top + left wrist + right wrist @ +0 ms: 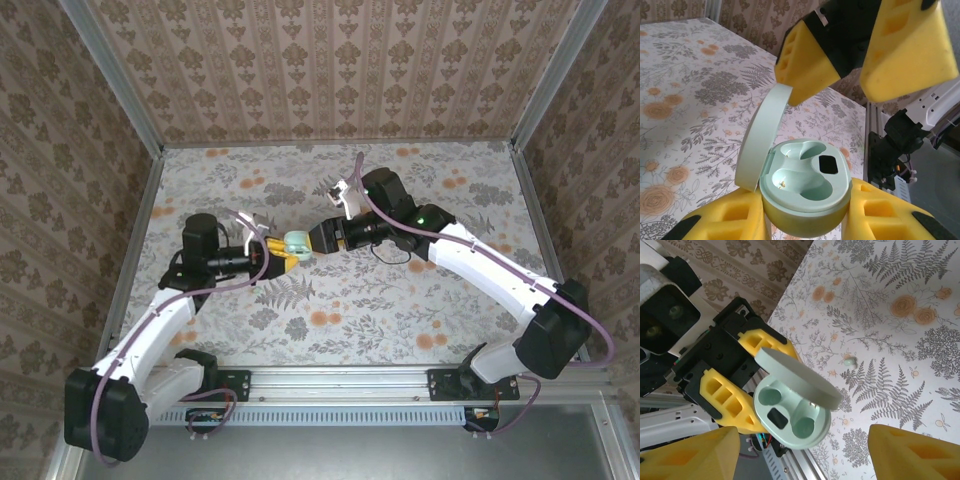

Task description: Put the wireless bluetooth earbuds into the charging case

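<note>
Floral table (400, 310) carries one loose earbud (849, 360). Your left gripper (805, 220) clamps the case (805, 185) lid-up, likely steadying its empty wells for your right gripper (804, 432), whose jaws stand apart, holding nothing.

We see a floral-printed tabletop (350, 320), patterned wallpaper walls (330, 70) at twelve o'clock, and an aluminium rail (340, 378) at six.
</note>
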Tool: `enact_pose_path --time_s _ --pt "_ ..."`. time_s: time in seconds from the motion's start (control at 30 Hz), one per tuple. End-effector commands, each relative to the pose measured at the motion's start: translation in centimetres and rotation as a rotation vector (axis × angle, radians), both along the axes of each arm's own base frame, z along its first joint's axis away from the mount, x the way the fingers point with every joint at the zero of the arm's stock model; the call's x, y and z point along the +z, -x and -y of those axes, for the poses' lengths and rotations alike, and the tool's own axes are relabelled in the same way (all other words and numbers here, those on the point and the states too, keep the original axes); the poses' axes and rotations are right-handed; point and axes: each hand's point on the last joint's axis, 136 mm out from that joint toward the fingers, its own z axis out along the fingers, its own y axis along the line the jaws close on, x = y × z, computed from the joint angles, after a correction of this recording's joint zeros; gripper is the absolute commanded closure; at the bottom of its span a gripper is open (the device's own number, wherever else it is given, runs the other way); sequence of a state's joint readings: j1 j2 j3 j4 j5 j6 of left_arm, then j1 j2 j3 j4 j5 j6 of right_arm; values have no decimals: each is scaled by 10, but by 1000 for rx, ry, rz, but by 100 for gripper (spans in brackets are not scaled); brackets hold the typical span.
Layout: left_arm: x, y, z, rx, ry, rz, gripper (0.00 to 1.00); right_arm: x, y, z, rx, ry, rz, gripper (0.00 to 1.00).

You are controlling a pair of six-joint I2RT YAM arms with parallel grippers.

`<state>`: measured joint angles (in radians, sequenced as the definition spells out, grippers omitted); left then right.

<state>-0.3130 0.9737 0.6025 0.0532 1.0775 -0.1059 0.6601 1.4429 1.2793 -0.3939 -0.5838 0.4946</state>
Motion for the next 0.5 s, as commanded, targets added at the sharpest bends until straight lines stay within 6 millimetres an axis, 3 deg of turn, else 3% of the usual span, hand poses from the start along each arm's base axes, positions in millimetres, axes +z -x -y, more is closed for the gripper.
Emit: enact_pose_path --time_s 0.0,0.1,0.27,0.37,0.47 --pt "6 -3 -7 12 15 -9 100 6 -7 2 -24 0 -12 30" --pt "4 -10 -18 60 5 -38 100 0 -24 14 -128 26 -42 30" --pt "-1 -19 -43 167 -10 -91 100 -35 -45 37 -297 102 -112 34" --pt "-4 -26 -62 262 -22 -124 100 -58 -44 27 -292 148 -143 36" --pt "-5 -33 -81 363 -19 -140 100 -82 -37 3 -245 194 -165 37"
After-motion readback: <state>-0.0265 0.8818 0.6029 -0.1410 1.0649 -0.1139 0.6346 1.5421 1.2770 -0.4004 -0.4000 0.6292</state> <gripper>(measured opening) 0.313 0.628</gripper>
